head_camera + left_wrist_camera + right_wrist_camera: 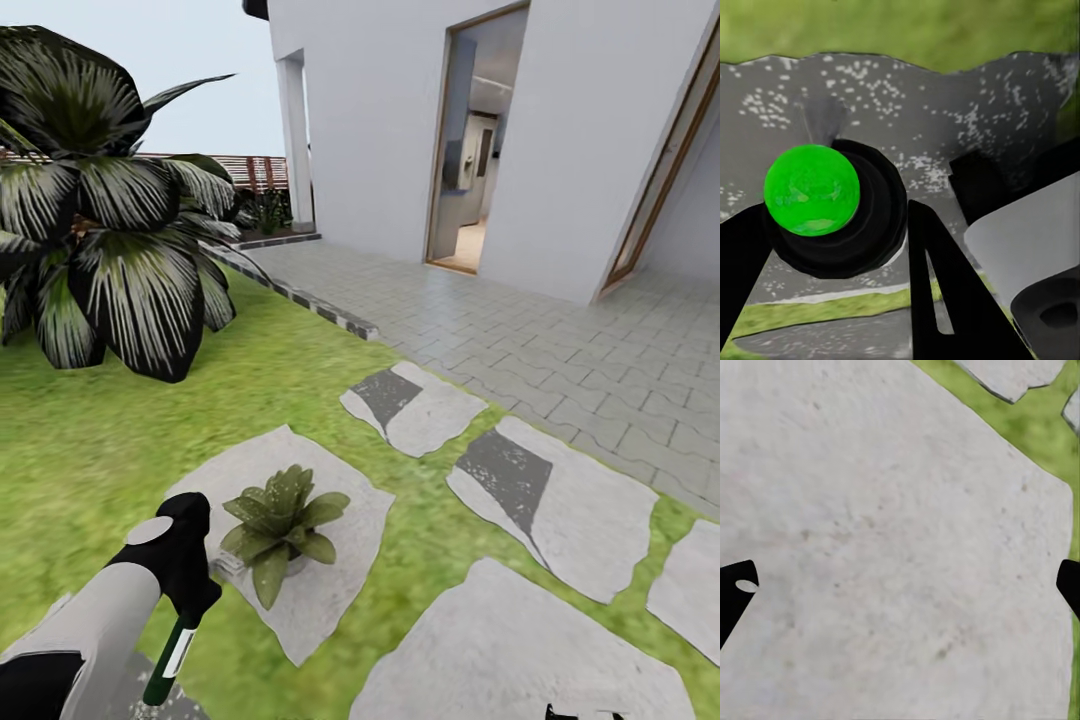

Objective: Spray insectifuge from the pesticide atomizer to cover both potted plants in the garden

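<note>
**Atomizer gripped beside the potted plant**

Our left gripper (185,590) clamps the slim dark-green pesticide atomizer (168,662), just beside the pointed-leaf potted plant (280,525) on its grey stepping stone (340,590); the left wrist shows whitish specks (907,97) over stone; our right gripper (900,585) gapes wide above bare slab.

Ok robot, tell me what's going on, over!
Left gripper shut on pesticide atomizer. Right gripper open, over bare stepping stone. Potted plant just beside the atomizer, white specks on stone under it. Nothing in the way.
</note>
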